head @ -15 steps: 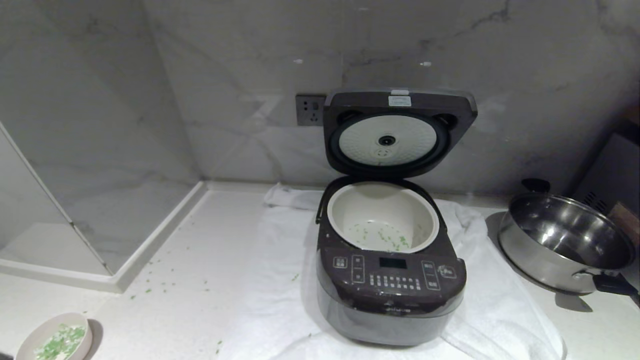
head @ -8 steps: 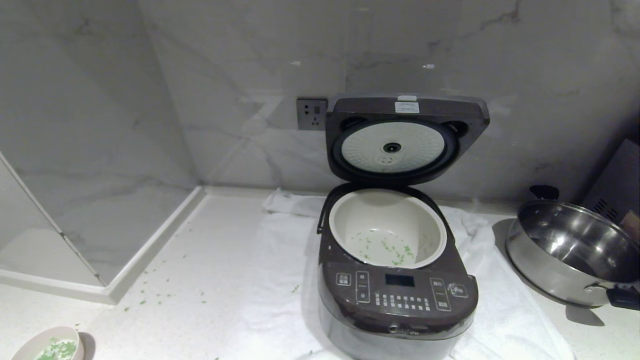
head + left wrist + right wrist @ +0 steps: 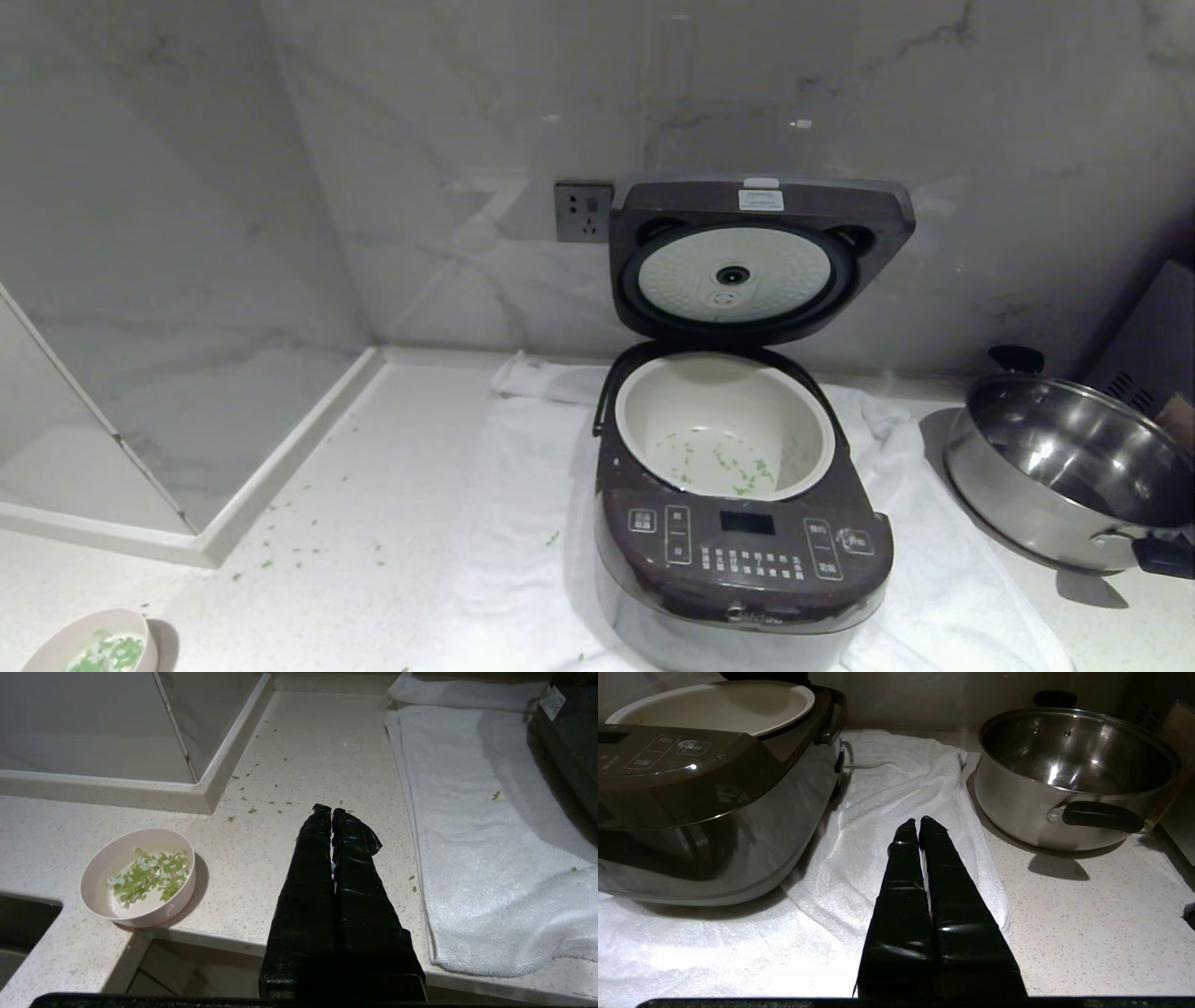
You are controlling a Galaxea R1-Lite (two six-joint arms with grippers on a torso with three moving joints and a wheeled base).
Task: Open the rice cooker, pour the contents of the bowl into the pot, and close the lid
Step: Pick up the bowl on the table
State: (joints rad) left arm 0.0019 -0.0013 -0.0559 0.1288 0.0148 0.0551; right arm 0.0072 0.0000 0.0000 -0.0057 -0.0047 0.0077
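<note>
Marble wall | speckled counter | towel under rice cooker

Rice cooker lid upright; pink bowl holds green contents

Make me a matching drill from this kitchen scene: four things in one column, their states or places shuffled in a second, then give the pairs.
Things
1. lid
2. bowl
3. steel pot
4. left claw

States or places
A. empty, on the counter to the right of the rice cooker
B. shut, holding nothing, above the counter
C. raised upright, white inner plate facing forward
D. holds green pieces, by the counter's front edge

Pairs: 1-C, 2-D, 3-A, 4-B
</note>
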